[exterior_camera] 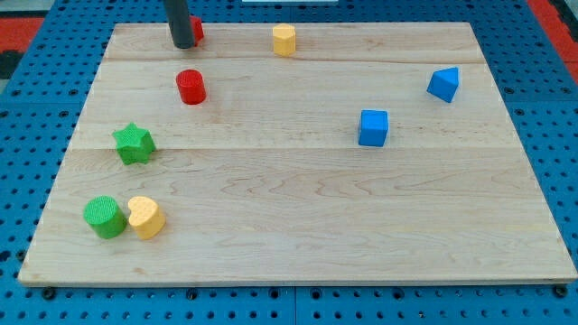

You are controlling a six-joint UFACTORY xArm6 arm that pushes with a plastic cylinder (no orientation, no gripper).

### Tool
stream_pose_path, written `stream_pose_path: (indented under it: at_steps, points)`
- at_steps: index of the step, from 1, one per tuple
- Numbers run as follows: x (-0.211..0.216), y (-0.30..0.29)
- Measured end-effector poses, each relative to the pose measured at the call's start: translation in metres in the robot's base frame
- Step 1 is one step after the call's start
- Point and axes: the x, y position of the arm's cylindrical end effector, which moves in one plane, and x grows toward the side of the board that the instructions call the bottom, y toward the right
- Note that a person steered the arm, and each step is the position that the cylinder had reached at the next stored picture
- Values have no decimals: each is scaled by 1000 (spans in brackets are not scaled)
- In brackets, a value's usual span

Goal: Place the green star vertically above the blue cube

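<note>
The green star (134,143) lies at the view's left, about mid-height on the wooden board (298,208). The blue cube (373,127) sits right of centre, far to the star's right. My tip (183,44) is near the board's top left edge, well above the star. It stands right in front of a red block (196,30) that it mostly hides. The rod is dark and upright.
A red cylinder (191,87) stands below my tip. A yellow block (284,40) is at the top centre. A blue wedge-like block (443,84) is at the upper right. A green cylinder (105,217) and a yellow heart (144,217) touch at the lower left.
</note>
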Motion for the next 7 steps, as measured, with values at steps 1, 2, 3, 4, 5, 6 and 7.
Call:
stream_pose_path:
  at_steps: [1,2,3,4,5,6,7]
  points:
    - [50,-24]
    - [58,37]
    - [78,159]
    - [185,108]
    - [295,53]
    - [241,-24]
    - [212,-30]
